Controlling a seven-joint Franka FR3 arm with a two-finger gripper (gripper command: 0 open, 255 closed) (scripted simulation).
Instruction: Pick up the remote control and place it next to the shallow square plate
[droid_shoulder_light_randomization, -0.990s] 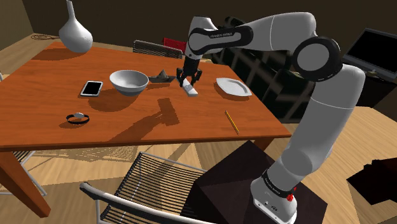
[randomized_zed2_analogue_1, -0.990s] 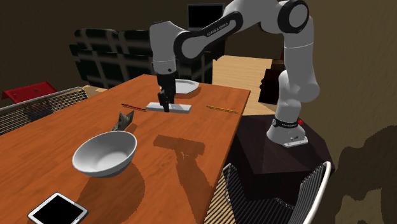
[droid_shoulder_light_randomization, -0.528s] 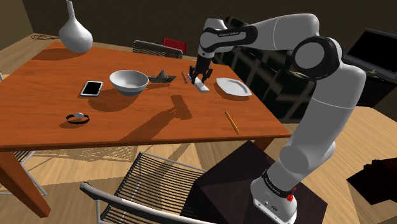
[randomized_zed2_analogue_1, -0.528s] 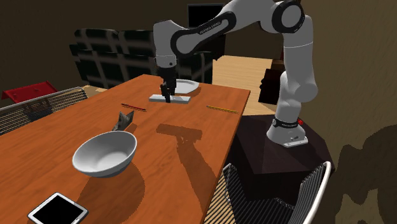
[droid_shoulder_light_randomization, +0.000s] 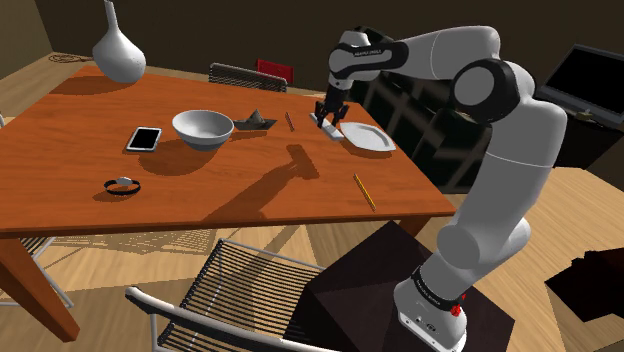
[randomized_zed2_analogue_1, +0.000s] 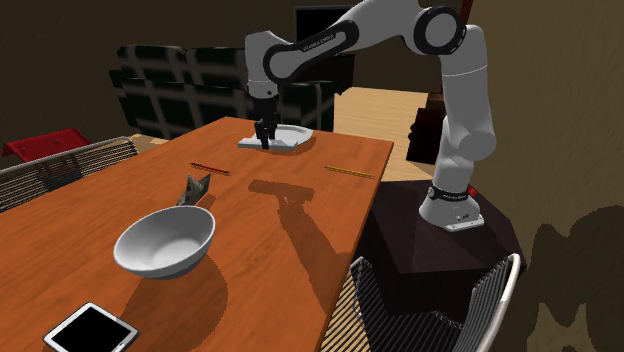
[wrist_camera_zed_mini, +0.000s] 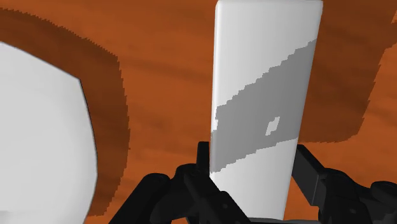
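End effector (droid_shoulder_light_randomization: 328, 117) pinches white remote (wrist_camera_zed_mini: 264, 95) across its width, above tabletop (droid_shoulder_light_randomization: 200, 180). Plate (wrist_camera_zed_mini: 38, 127) sits just beside remote's long side, approx. parallel; prob. only lowering remains.

We see just part of the white plate (wrist_camera_zed_mini: 38, 127); the wrist view's edge cuts off the rest. The fingers (wrist_camera_zed_mini: 313, 175) hide the near end of the remote (wrist_camera_zed_mini: 264, 76).

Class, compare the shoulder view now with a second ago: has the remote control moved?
Yes. Clasped in the gripper, the remote control has travelled toward the shoulder view's right, away from the bowl, to just beside the white plate.
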